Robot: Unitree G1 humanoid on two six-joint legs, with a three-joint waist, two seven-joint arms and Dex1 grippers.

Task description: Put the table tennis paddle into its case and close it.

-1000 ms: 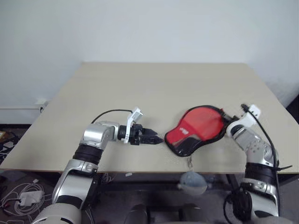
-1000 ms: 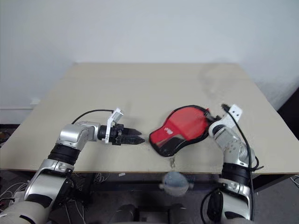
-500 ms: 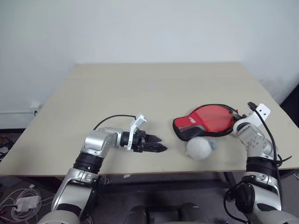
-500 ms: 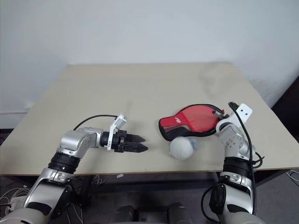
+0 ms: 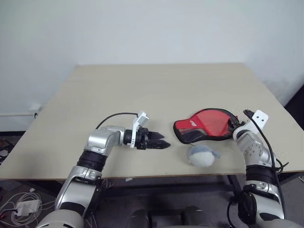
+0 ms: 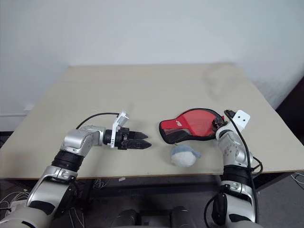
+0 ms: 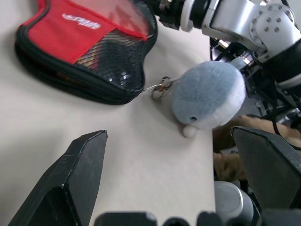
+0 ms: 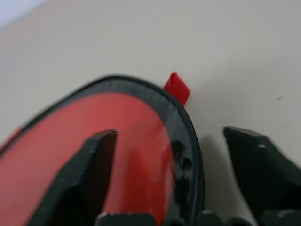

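Observation:
The case (image 5: 209,124) lies on the table, a red pouch with a black zipper edge and a mesh pocket (image 7: 110,61). The table tennis paddle is hidden; I cannot tell whether it is inside. My right gripper (image 5: 236,124) is open at the case's right end, its fingers (image 8: 101,155) standing on either side of the black rim. My left gripper (image 5: 161,142) is open and points at the case's narrow end, a short gap away from it.
A small grey-white plush (image 5: 202,155) lies near the table's front edge (image 5: 156,175), joined to the case's zipper by a key ring (image 7: 161,87). The bare tabletop (image 5: 156,90) stretches behind and to the left. Cables lie on the floor (image 5: 21,206) at the left.
The case was tilted over the front edge with the plush hanging below the table. Now it lies flat farther back with the plush on the table, and my right gripper has let go.

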